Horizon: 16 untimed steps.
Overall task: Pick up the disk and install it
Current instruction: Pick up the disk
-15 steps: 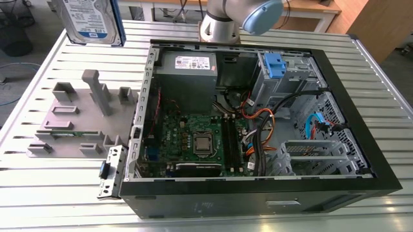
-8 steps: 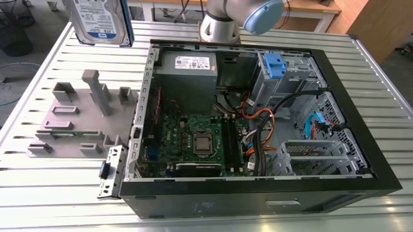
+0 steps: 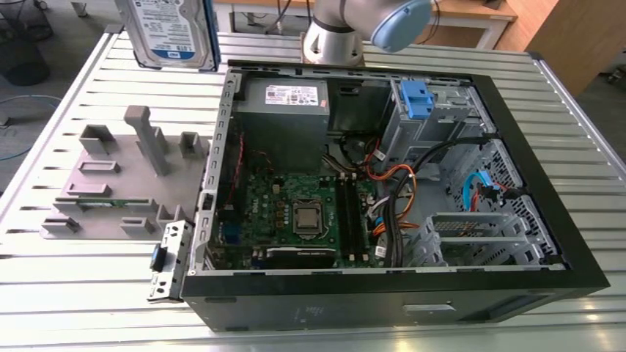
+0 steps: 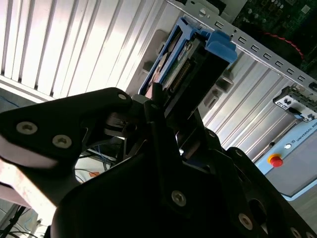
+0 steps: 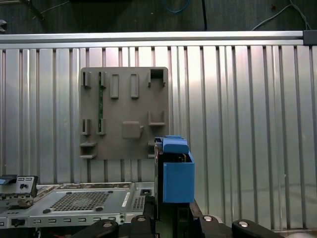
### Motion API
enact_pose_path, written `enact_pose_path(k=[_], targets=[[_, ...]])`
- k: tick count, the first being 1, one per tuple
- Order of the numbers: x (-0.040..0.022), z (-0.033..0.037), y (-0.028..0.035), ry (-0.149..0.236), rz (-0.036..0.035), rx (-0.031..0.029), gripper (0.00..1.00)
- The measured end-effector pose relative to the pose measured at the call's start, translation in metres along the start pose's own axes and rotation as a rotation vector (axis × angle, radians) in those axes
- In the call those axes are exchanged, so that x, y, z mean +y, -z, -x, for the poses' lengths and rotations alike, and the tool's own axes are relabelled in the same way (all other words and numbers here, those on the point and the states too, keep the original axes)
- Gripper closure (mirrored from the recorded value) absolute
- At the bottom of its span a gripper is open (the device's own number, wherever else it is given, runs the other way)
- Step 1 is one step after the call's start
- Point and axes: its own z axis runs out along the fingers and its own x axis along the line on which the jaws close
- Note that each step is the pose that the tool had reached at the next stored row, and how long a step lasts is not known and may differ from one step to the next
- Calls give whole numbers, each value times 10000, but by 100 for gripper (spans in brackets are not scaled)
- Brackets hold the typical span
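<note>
Jaws clenched on the disk [image 3: 166, 33] | disk aloft above the surface [image 3: 49, 95], at 11 o'clock from the open case [image 3: 391, 297] in the exterior view | advice: I'd carry it slowly, grip square, blue carrier [image 5: 176, 173] kept well clear of the case wall.

Silver arm [image 3: 333, 40], blue joint cap [image 3: 401, 26], black screw-studded hand [image 4: 171, 116].
</note>
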Motion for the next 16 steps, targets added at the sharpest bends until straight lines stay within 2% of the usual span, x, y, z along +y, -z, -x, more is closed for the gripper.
enact_pose_path(k=[16], targets=[[-437,19,9,0,1,0,65]])
